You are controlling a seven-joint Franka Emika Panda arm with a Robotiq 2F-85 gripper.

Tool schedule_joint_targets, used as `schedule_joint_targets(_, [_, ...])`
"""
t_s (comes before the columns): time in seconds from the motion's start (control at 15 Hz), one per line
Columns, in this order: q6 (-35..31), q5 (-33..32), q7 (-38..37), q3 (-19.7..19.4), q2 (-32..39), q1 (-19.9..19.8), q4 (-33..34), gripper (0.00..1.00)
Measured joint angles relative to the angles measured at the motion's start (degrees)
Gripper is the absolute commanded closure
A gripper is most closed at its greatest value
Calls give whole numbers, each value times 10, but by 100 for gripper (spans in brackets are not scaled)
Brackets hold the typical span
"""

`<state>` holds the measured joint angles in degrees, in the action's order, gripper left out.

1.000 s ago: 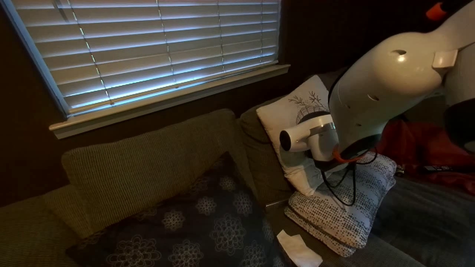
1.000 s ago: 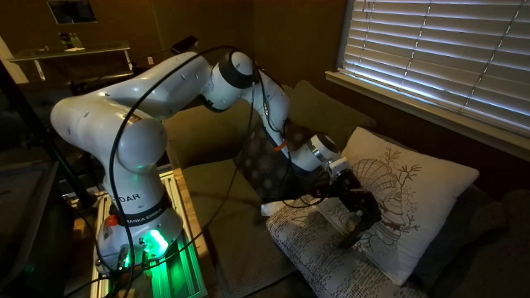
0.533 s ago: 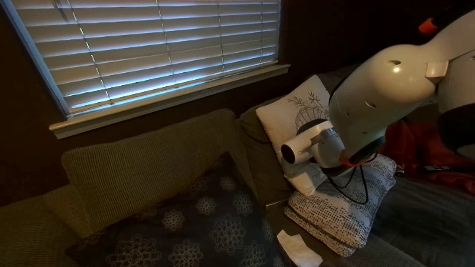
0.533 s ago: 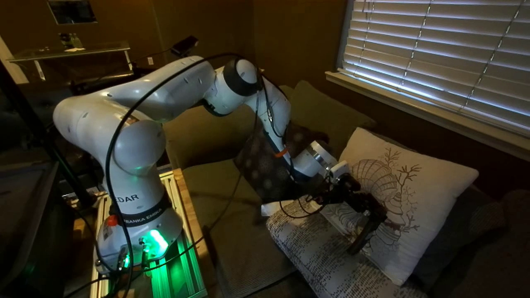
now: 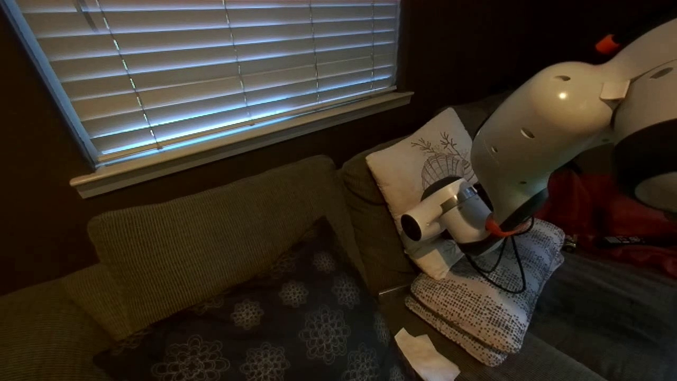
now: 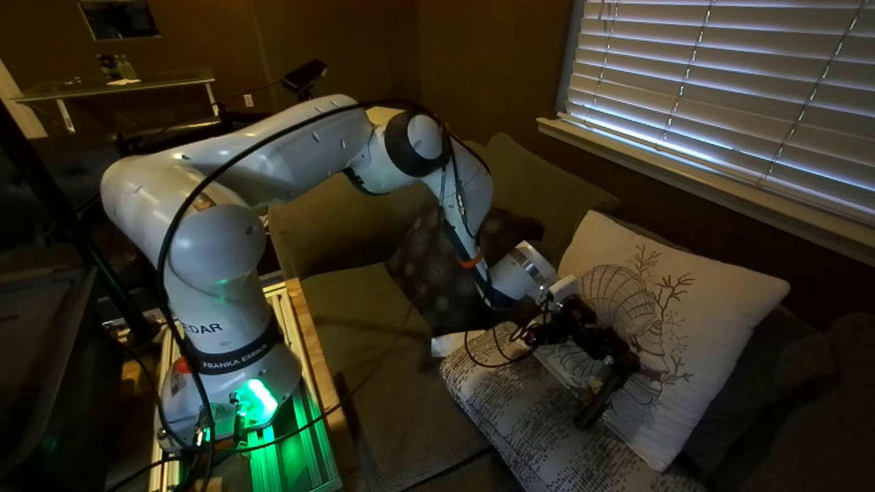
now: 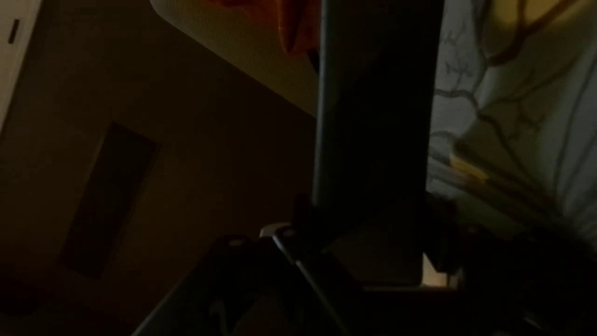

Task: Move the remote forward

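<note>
The remote [image 7: 378, 116] is a slim black bar that stands lengthwise between the finger pads in the wrist view. My gripper [image 7: 368, 219] is shut on it near one end; the picture there is very dark. In an exterior view the gripper [image 6: 618, 359] is in front of the white shell pillow, and the remote [image 6: 596, 404] slants down from it over the patterned cushion. I cannot tell whether its lower end touches the cushion. In the exterior view with the arm from behind, the gripper and remote are hidden by the wrist.
A white pillow with a shell print [image 6: 711, 301] leans on the couch back. Patterned cushions [image 6: 506, 403] lie stacked on the seat. A white paper [image 5: 426, 354] and a dark flower pillow [image 5: 296, 317] are nearby. A cable [image 6: 478, 359] hangs in a loop from the wrist.
The arm has lowered a little. The gripper and the remote in it have shifted slightly right and down in an exterior view, mostly in the first half second. The cushions have not moved.
</note>
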<state>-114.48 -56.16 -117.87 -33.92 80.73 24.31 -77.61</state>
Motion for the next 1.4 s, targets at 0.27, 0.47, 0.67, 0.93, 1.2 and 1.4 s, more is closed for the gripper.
schedule_joint_targets(0.27, [35,-34,-4,46,-10,-32,20,68])
schedule_joint_targets(0.47, [50,-55,-9,80,-26,-51,20,68])
schedule_joint_targets(0.67, [52,-74,-9,113,-44,-68,16,68])
schedule_joint_targets(0.93, [51,-95,-9,150,-74,-87,-5,68])
schedule_joint_targets(1.2, [44,-108,-21,184,-108,-101,-38,68])
schedule_joint_targets(1.4, [23,-118,-23,205,-135,-112,-66,68])
